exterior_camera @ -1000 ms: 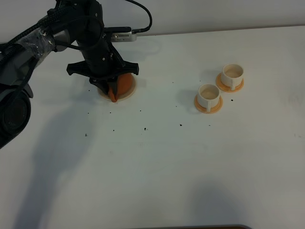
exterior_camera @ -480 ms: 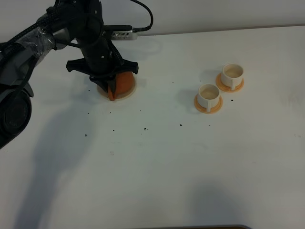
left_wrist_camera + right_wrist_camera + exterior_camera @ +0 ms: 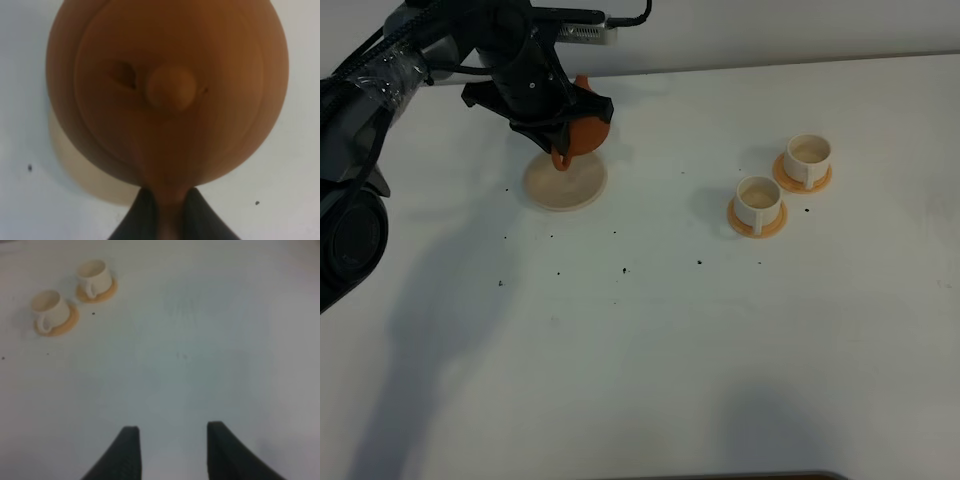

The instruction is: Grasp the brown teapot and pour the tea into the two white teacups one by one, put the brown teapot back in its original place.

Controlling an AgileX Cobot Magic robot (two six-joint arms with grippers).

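My left gripper point(image 3: 560, 150) is shut on the handle of the brown teapot point(image 3: 582, 130) and holds it in the air, just above and behind the round beige coaster point(image 3: 565, 183). In the left wrist view the teapot point(image 3: 167, 90) fills the picture from above, lid knob in the middle, and the dark fingers point(image 3: 137, 220) clamp its handle. The two white teacups on orange saucers stand to the right: the nearer one point(image 3: 758, 200) and the farther one point(image 3: 808, 156). They also show in the right wrist view point(image 3: 50, 310) point(image 3: 95, 275). My right gripper point(image 3: 170, 440) is open and empty above bare table.
The white table point(image 3: 650, 340) has small dark specks scattered around its middle point(image 3: 623, 269). A cable and a grey box point(image 3: 585, 30) are fixed to the left arm near its wrist.
My left gripper has lifted the teapot off the beige coaster and moved it up and slightly back; the coaster now lies bare. The cups have not moved.
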